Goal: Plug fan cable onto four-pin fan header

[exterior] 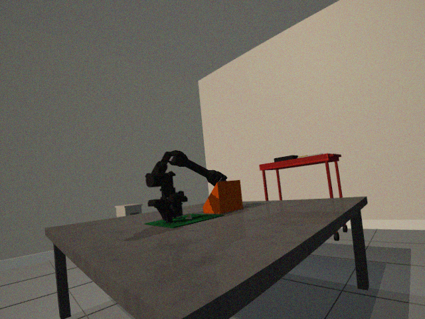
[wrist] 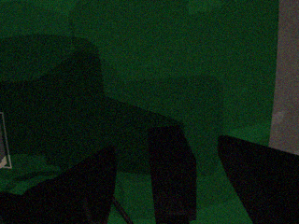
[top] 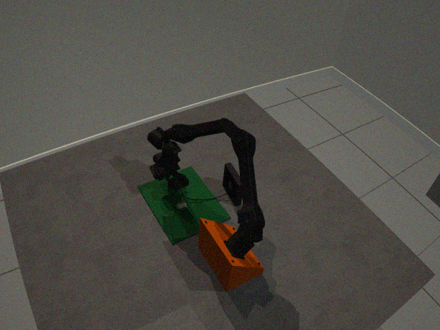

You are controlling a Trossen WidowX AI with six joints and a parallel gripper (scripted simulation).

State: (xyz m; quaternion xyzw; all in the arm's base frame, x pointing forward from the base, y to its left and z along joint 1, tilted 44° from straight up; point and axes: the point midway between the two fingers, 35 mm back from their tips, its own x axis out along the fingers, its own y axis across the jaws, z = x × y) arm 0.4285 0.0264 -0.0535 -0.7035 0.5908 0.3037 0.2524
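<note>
The green board (top: 210, 213) (exterior: 154, 223) (wrist: 210, 47) lies flat on the table. The black fan plug (wrist: 170, 173) lies on it, with its cable (wrist: 120, 213) (top: 202, 199) leaving at the bottom. My gripper (top: 175, 188) (exterior: 169, 215) (wrist: 166, 149) is low over the board and straddles the plug. Its fingers are partly closed, with a gap showing on each side of the plug. The white four-pin header (top: 181, 205) (exterior: 188, 218) (wrist: 4, 142) sits on the board apart from the plug, at the left edge of the wrist view. The black fan (top: 231, 183) stands upright beside the board.
The arm's orange base block (top: 220, 256) (exterior: 224, 197) stands at the board's near corner. A red side table (exterior: 301, 161) stands off by the wall. A small white box (exterior: 128, 209) sits behind the table.
</note>
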